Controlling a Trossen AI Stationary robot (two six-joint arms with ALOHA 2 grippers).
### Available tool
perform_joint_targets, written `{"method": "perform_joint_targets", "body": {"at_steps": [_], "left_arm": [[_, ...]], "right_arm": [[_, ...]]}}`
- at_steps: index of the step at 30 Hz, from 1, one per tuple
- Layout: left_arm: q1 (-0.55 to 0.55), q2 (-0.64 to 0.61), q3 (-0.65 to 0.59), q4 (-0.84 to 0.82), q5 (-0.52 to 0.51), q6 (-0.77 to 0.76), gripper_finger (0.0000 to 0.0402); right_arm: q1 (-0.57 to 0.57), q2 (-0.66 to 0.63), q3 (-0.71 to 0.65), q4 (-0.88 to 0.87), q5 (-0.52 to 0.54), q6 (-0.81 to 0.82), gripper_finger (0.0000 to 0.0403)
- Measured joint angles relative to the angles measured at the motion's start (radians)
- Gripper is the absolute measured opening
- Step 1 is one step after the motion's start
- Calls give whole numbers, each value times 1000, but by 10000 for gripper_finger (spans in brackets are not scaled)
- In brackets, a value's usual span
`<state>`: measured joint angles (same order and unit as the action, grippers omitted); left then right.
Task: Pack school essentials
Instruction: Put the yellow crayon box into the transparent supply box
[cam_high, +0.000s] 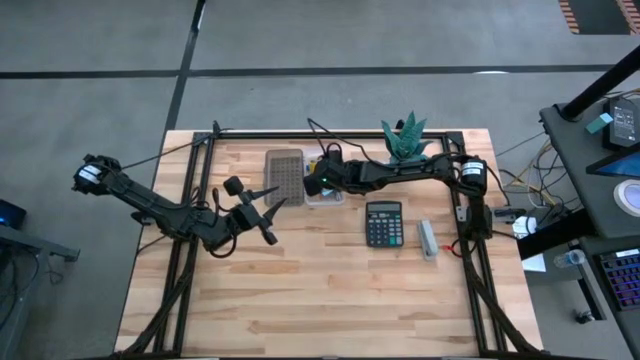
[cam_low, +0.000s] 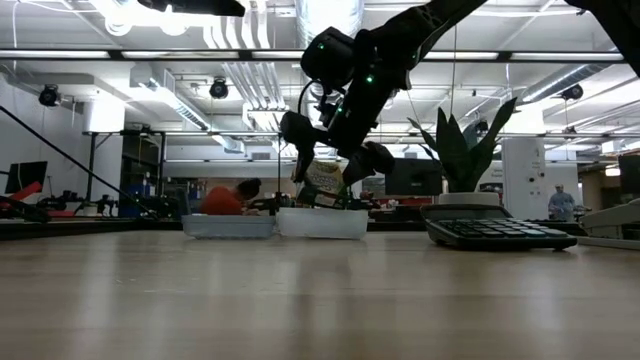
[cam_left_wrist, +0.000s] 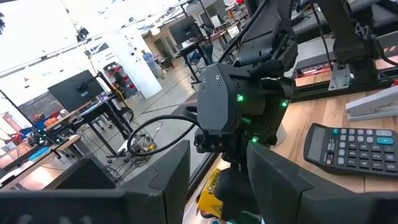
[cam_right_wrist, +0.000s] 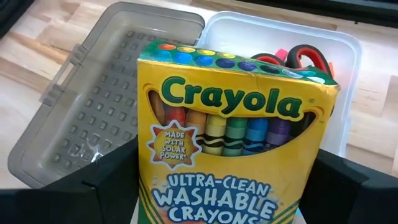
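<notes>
My right gripper (cam_right_wrist: 224, 202) is shut on the yellow crayon box (cam_right_wrist: 233, 130) and hangs over the open white case (cam_high: 325, 190). The low view shows the box (cam_low: 325, 180) just above the case (cam_low: 322, 222). Red-handled scissors (cam_right_wrist: 298, 56) lie inside the case. Its grey lid (cam_right_wrist: 106, 99) lies flat on the table beside it. The yellow box (cam_left_wrist: 213, 186) also shows in the left wrist view. My left gripper (cam_high: 268, 213) waits open, left of the case, with nothing between its fingers. Pencils, eraser and sticky pad do not show. My right gripper pinches the crayon box between its two fingers (cam_right_wrist: 93, 193), one on each narrow side (cam_right_wrist: 144, 186). The fingers come from above, pointing down. The box stands nearly upright in the hold, printed face toward the wrist camera, its lower end (cam_low: 325, 203) at the case's rim.
A black calculator (cam_high: 384, 223) and a grey stapler (cam_high: 428, 240) lie right of the case. A green potted plant (cam_high: 404, 138) stands at the far edge. Bare wood spreads across the near half of the table (cam_high: 320, 300).
</notes>
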<state>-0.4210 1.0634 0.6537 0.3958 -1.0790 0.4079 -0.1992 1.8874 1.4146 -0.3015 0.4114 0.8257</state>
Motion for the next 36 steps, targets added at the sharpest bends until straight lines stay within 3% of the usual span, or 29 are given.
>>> {"method": "perform_joint_targets", "body": {"at_steps": [36], "left_arm": [[-1,0,-2,-1,0,0,141]], "right_arm": [[0,0,-3,-3,17,-6,343]]}}
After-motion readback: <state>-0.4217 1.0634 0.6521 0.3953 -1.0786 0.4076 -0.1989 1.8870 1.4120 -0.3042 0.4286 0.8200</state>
